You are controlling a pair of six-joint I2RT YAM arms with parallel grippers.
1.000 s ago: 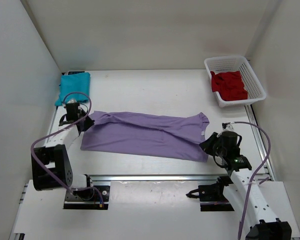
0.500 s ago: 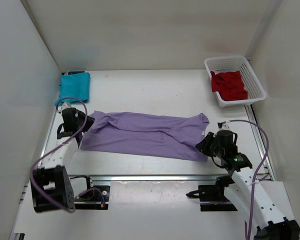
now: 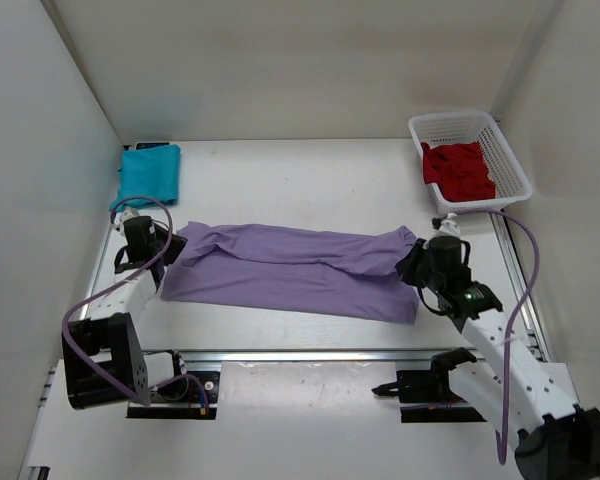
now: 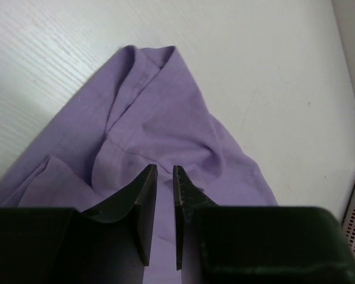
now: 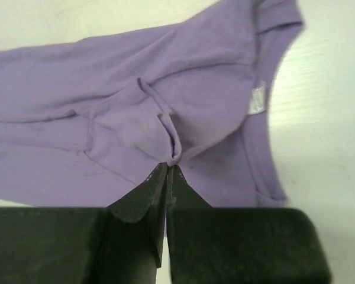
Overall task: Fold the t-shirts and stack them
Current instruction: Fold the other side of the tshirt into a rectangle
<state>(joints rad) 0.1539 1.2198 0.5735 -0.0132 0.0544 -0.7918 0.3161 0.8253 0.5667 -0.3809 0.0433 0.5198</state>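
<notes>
A white mesh basket (image 3: 508, 160) stands at the far right corner of the table (image 3: 300, 180). Plain pale walls (image 3: 280, 60) enclose it.

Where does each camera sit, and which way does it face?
Top external: fixed above and behind the arm bases, looking down at the white table; left arm and right arm show, with the lavender cloth t-shirt between them.
Left wrist: on the left arm, looking along the left gripper, jaws slightly apart, at that shirt's end.
Right wrist: on the right arm, looking along the right gripper, shut on a fold near the shirt's label.
Shared: every view shows the lavender shirt.
</notes>
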